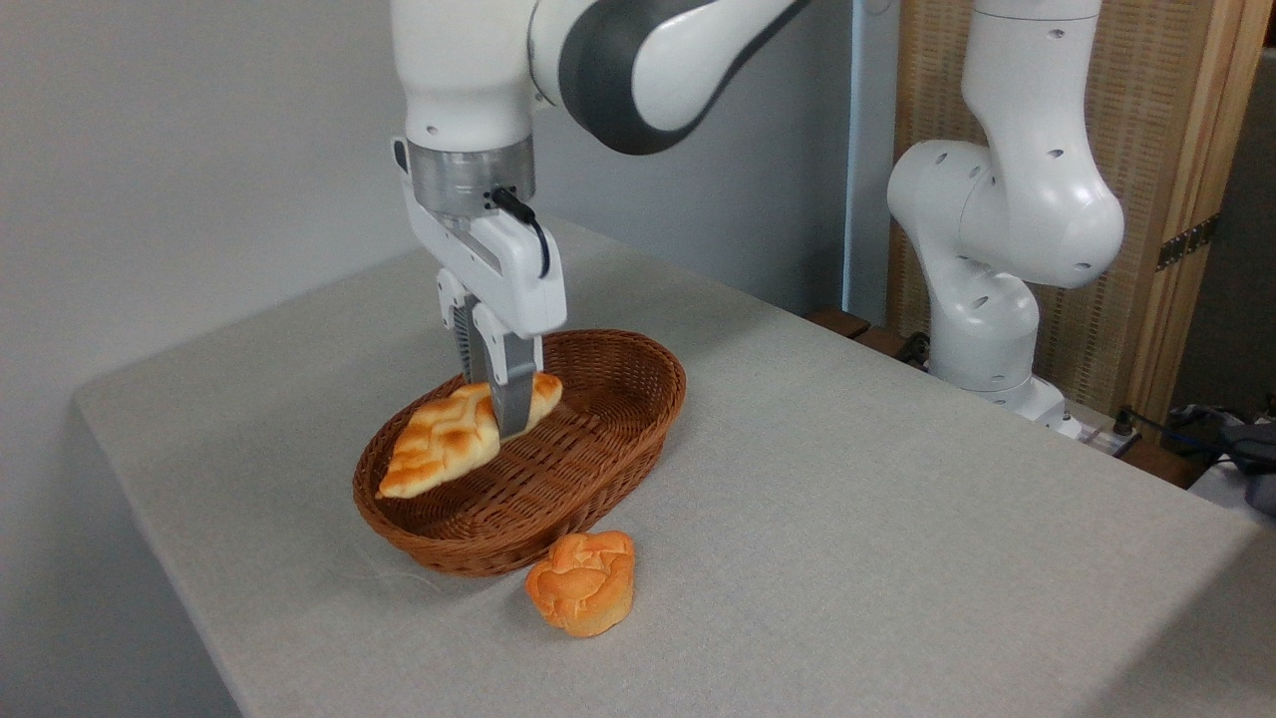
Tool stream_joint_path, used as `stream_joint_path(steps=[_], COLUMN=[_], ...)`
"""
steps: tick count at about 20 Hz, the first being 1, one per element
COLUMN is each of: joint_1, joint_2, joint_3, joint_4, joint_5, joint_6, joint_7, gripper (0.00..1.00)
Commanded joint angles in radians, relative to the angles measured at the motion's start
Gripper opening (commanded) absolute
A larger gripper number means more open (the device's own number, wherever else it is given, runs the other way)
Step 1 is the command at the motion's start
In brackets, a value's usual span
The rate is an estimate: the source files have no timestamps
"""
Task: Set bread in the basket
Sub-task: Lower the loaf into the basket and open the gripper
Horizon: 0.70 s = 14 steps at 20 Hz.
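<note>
Surface: grey cloth-covered table [847, 519], plain grey wall behind, woven wooden screen at the right.
Arm: white Franka arm reaches down from above; its base stands at the table's far right edge.
Gripper: two-finger gripper [503, 419] with fingers drawn in narrow, pinching the loaf near its right end.
Bread: long braided golden-orange loaf with cream patches [449, 439], tilted, left tip low over the basket's near-left rim, right end raised in the fingers.
Basket: oval brown woven wicker basket [618, 439], shallow, directly under the loaf.
Contact: cannot tell whether the low tip touches the wicker.
Bystander item: small round orange bun [583, 583], on the table just in front of the basket.
Handling (judged): looks light and fairly stiff, since it holds shape when gripped off-centre; glazed surface may slip.
Grip point (judged): across the narrow width, nearer mid-length, would reduce the droop.
Progress (judged): loaf is over the basket; release remains.
</note>
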Motion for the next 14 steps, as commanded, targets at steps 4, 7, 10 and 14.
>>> stream_joint_path(steps=[4, 7, 10, 14], joint_1=[0.003, 0.003, 0.004, 0.006], joint_2=[-0.010, -0.010, -0.004, 0.002], joint_3=[-0.060, -0.060, -0.059, -0.056], joint_4=[0.009, 0.009, 0.007, 0.007], joint_5=[-0.012, -0.012, -0.012, -0.006], joint_6=[-0.066, -0.079, -0.079, -0.079], joint_7=[-0.086, -0.116, -0.114, -0.108], gripper=[0.79, 1.00, 1.00, 1.00])
